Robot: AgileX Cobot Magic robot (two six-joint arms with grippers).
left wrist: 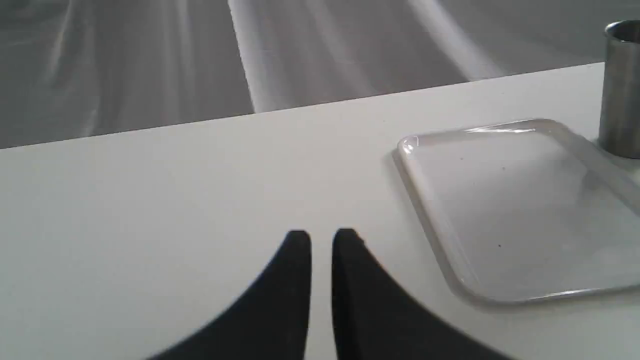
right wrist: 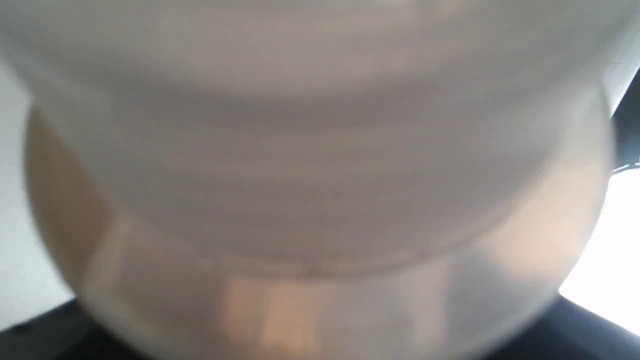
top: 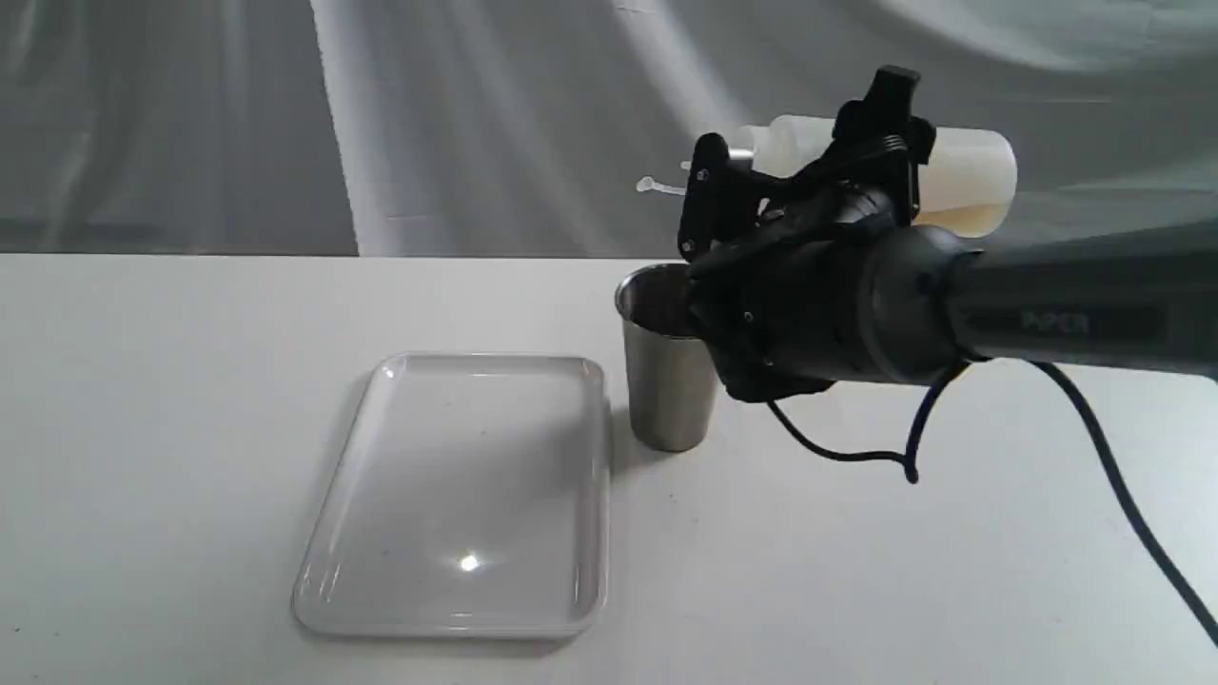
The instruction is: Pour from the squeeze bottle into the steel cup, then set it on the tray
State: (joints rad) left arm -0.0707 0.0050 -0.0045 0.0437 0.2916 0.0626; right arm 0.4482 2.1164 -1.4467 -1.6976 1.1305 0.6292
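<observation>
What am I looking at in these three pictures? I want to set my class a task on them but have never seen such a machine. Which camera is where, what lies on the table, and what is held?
It is a robot with two arms, each ending in a gripper. The wide picture comes from a camera off the arms. The other two come from cameras on the wrists.

On the white table lie an empty tray and, beside it, an upright steel cup.

The right gripper holds the squeeze bottle tipped on its side above the cup, nozzle towards the left; its wrist camera sees only the blurred bottle up close.

The left gripper holds nothing, its fingers nearly together above the table.
</observation>
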